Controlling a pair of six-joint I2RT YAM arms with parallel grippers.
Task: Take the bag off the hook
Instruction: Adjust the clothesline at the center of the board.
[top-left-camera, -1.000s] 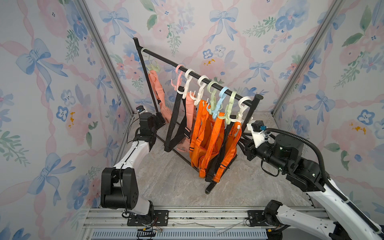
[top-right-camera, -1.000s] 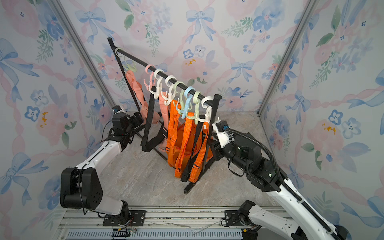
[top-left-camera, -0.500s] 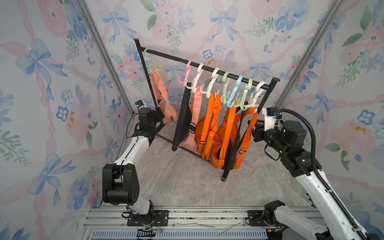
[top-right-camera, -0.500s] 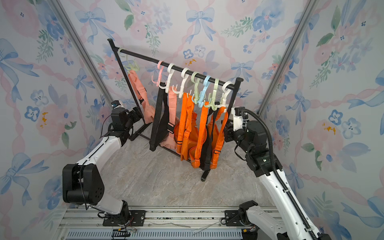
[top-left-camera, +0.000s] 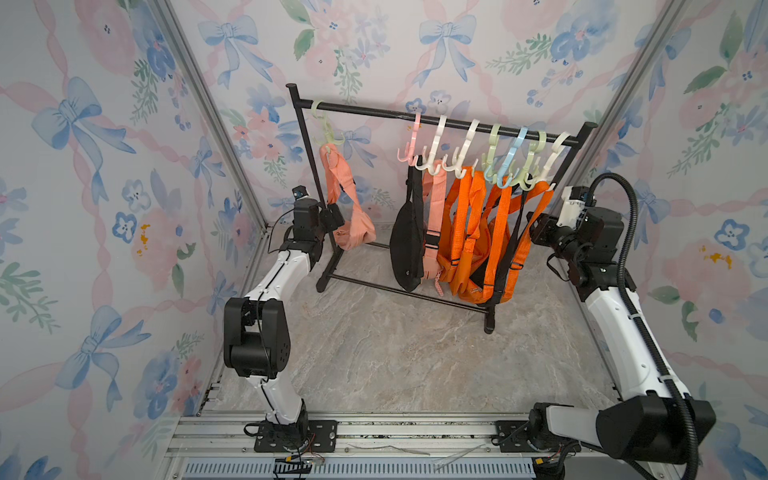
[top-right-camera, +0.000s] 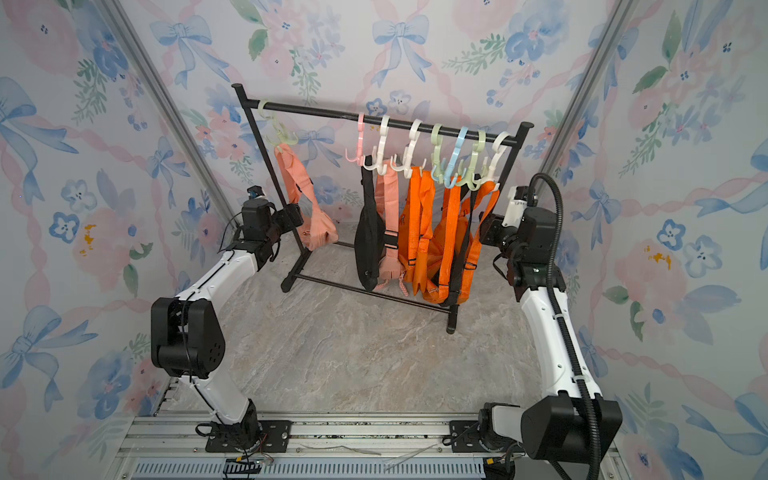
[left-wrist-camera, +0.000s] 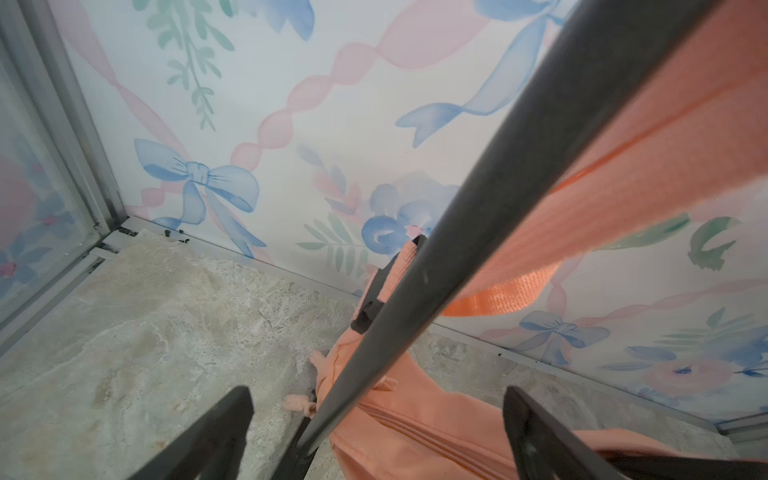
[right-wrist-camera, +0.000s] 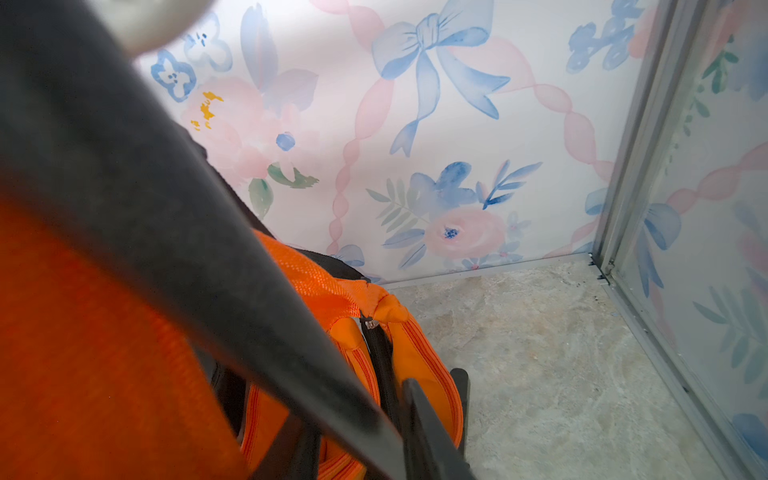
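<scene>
My left gripper (left-wrist-camera: 374, 440) is spread wide, one finger on each side of the black rack's (top-left-camera: 365, 110) upright at my left end. The post runs through the gap, and I can't tell whether either finger touches it. Just behind that post hangs the peach bag (top-left-camera: 353, 232). Its strap is looped over the pale green hook (top-left-camera: 322, 124), which sits alone at that end of the rail, and its body hangs low by the back wall – not off the hook yet.

My right gripper (right-wrist-camera: 361, 440) is at the far end, its fingers drawn in close around the other upright, now opening. Next to it is a crowded cluster of hooks carrying the orange bags (top-left-camera: 478, 249), a black bag (top-left-camera: 405, 241) and a second peach one. The rack stands on the marbled table (top-left-camera: 395, 353), with both of my arms reaching in from the near rail.
</scene>
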